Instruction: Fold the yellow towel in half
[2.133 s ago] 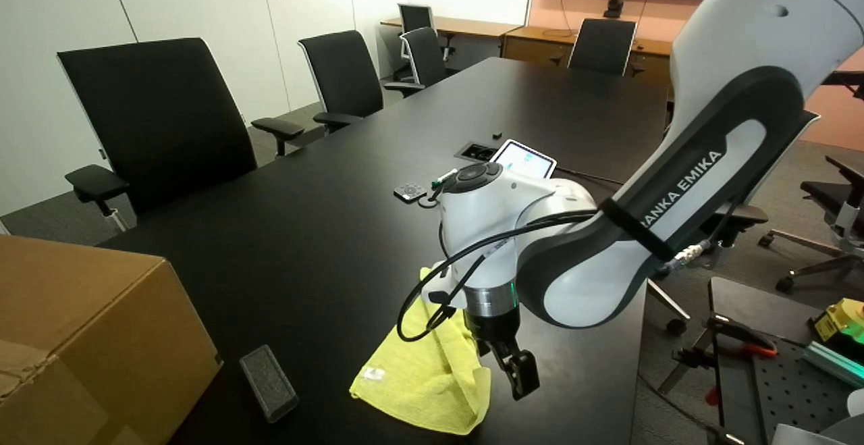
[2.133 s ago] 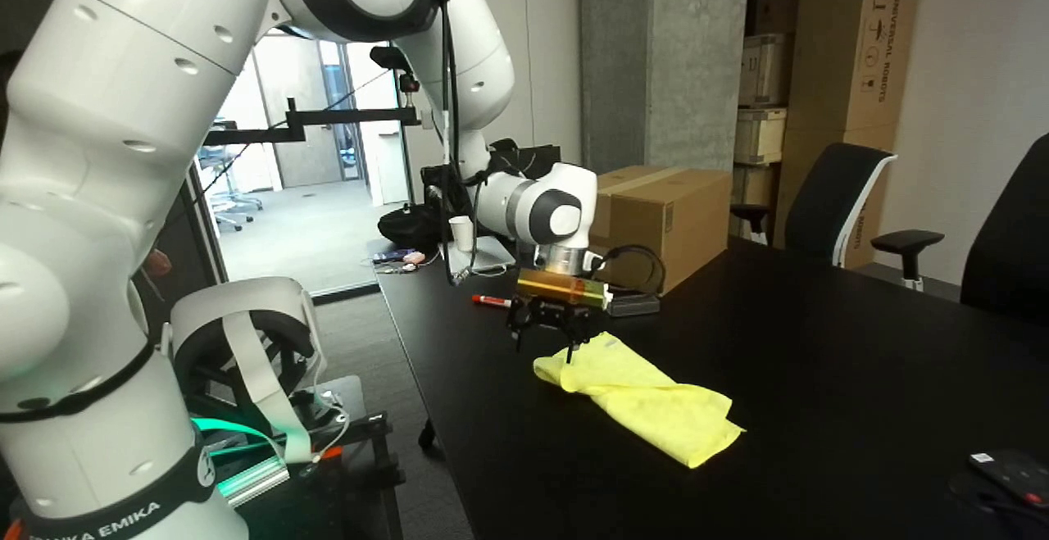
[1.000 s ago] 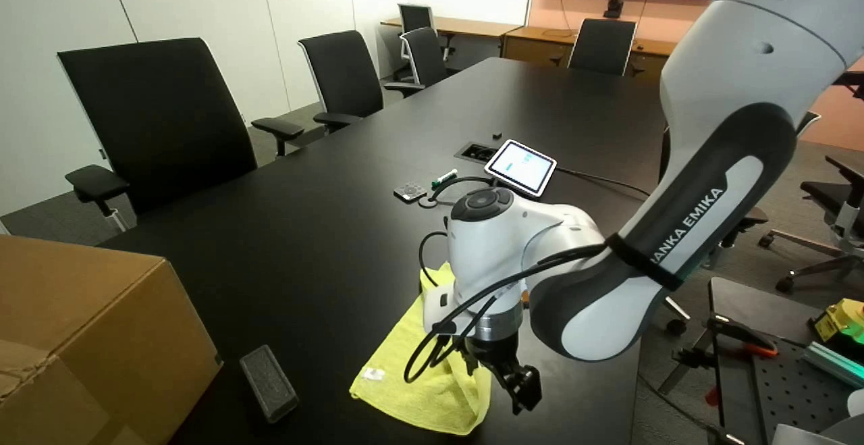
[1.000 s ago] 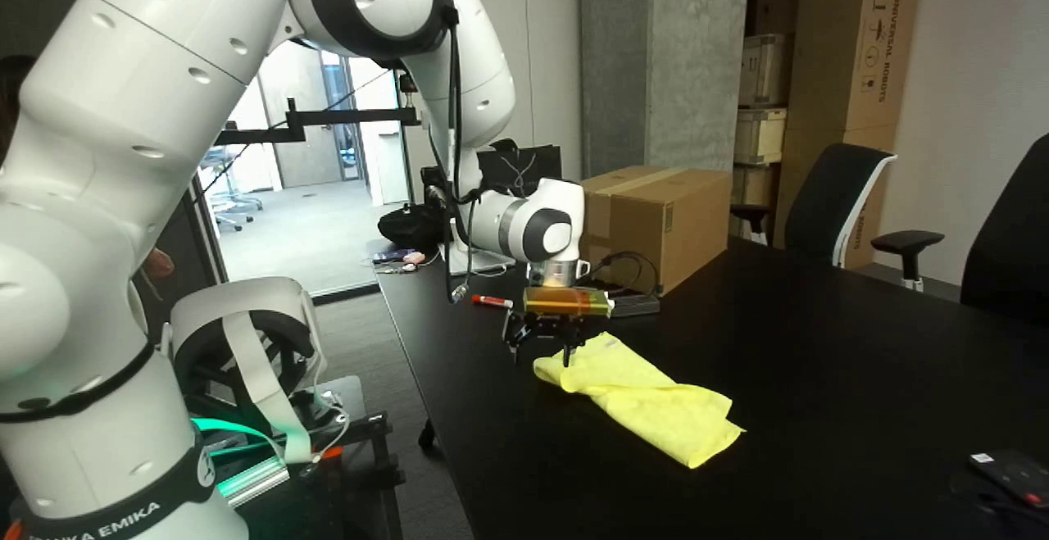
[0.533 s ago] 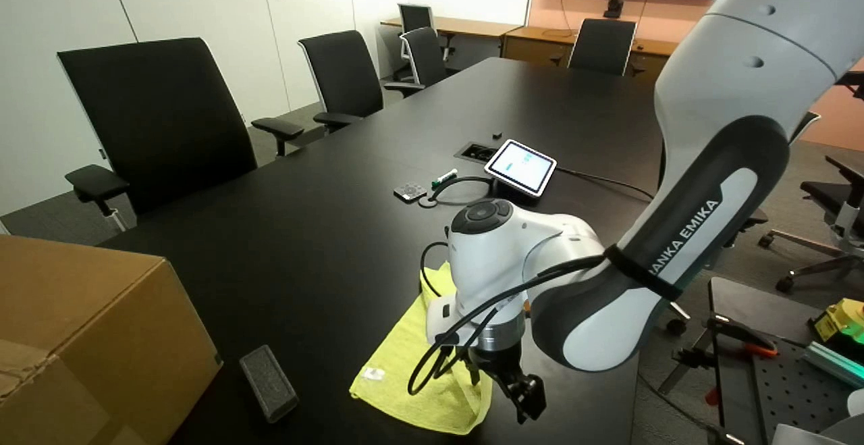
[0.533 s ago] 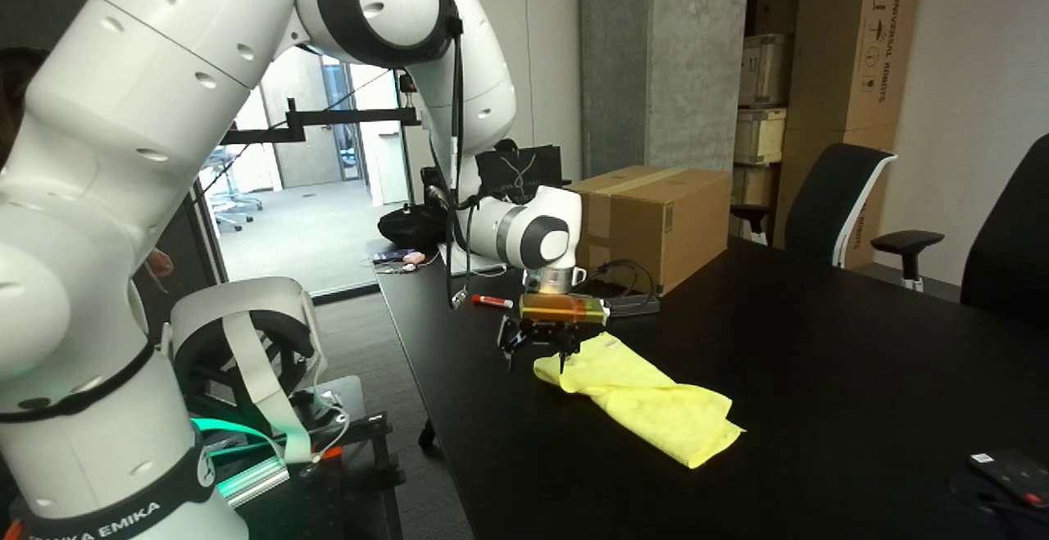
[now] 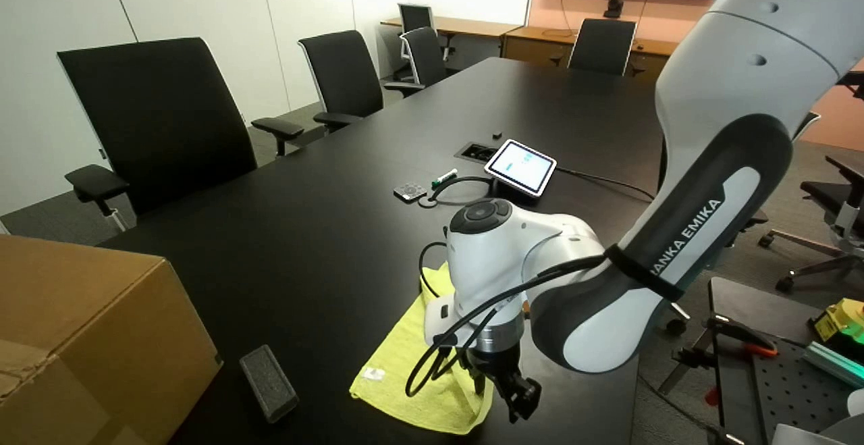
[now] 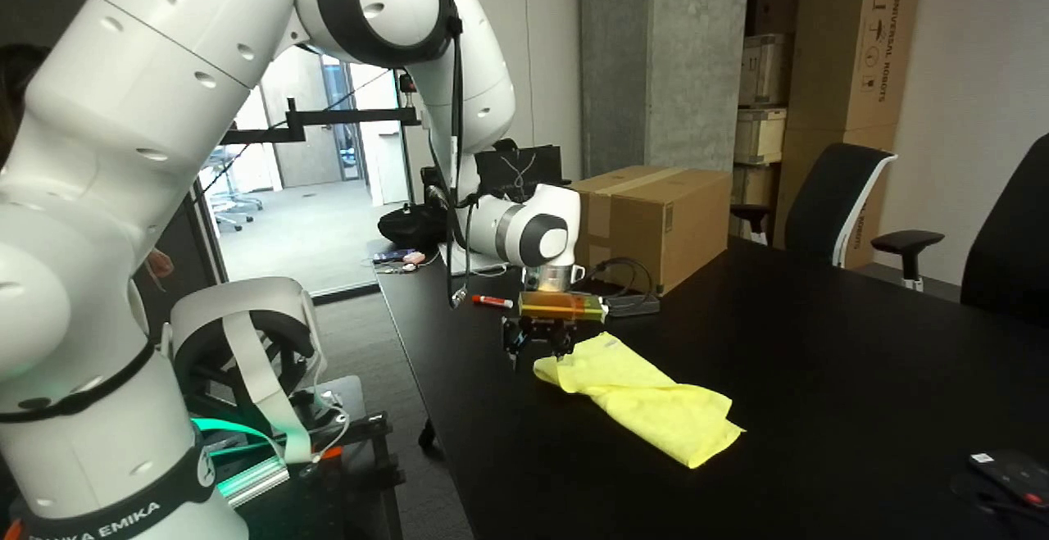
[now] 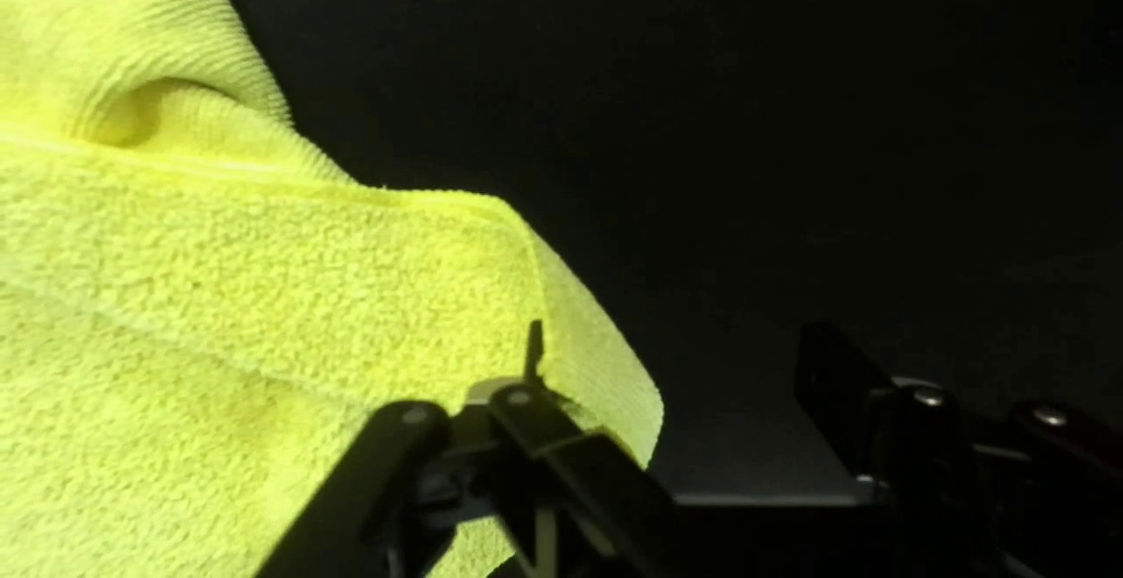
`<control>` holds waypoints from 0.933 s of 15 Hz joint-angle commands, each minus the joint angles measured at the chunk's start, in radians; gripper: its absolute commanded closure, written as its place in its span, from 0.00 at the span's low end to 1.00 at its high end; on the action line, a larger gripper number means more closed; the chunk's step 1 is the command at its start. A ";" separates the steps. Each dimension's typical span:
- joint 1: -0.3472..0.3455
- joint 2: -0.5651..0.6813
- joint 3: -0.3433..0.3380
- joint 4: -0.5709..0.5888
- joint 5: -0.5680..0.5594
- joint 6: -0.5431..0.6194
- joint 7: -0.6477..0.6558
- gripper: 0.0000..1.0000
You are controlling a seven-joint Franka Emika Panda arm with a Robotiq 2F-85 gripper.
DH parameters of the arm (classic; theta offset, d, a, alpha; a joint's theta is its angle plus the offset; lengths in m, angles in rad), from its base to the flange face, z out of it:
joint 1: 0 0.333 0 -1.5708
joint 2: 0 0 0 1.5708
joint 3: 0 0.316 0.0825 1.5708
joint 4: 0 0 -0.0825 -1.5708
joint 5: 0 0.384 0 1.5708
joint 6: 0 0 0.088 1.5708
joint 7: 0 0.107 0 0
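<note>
The yellow towel [image 7: 398,377] lies on the dark table in both exterior views, creased and partly folded over itself [image 8: 656,405]. In the wrist view the towel [image 9: 263,280] fills the left side, with a raised fold near its upper edge. My gripper [image 7: 499,403] points down at the towel's edge and also shows in an exterior view [image 8: 538,360]. In the wrist view the gripper [image 9: 675,332] is open, with the towel's edge between its fingers, not gripped. One finger [image 9: 533,352] is over the towel just inside its edge; the other is over bare table. Whether the fingertip touches the cloth I cannot tell.
A cardboard box [image 7: 101,337] stands on the table [image 7: 304,283], with a dark grey block [image 7: 268,381] near it. A tablet [image 7: 521,167] stands farther along. A red marker [image 8: 492,301] lies behind the gripper. A black remote [image 8: 1012,474] lies at an exterior view's edge.
My gripper has come lower beside the towel's edge over the last two seconds, with only a slight shift in the last half second. The towel has not moved.
</note>
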 commanded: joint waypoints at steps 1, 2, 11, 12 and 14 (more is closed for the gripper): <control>0.006 -0.025 0.001 0.001 0.003 -0.017 0.024 0.58; 0.006 -0.031 0.002 0.000 0.004 -0.020 0.026 0.66; 0.024 -0.082 -0.019 0.008 -0.018 -0.053 0.064 0.99; 0.025 -0.085 -0.020 0.009 -0.020 -0.057 0.065 0.99; 0.033 -0.086 -0.027 0.016 -0.028 -0.062 0.077 0.99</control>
